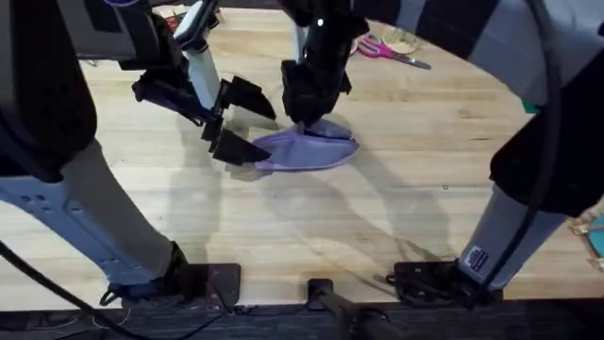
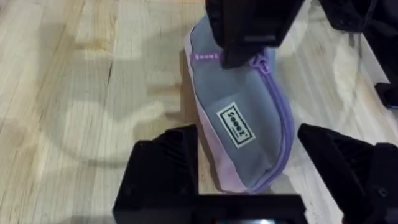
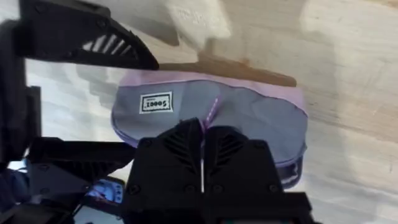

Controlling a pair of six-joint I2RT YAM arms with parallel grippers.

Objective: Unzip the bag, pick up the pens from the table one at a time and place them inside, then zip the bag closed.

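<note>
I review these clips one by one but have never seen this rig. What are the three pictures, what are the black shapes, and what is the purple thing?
Two robot arms work at a wooden table. The overhead picture comes from a fixed camera above the arms' bases; the other two come from a camera on each wrist. The purple thing is a soft zip bag lying on the table. The black shapes are the arms' grippers. The left gripper is open, with one end of the bag between its fingers. The right gripper is shut on top of the bag at the zipper; whether it holds the zipper pull cannot be seen. Pink-handled scissors lie at the table's far edge.
</note>
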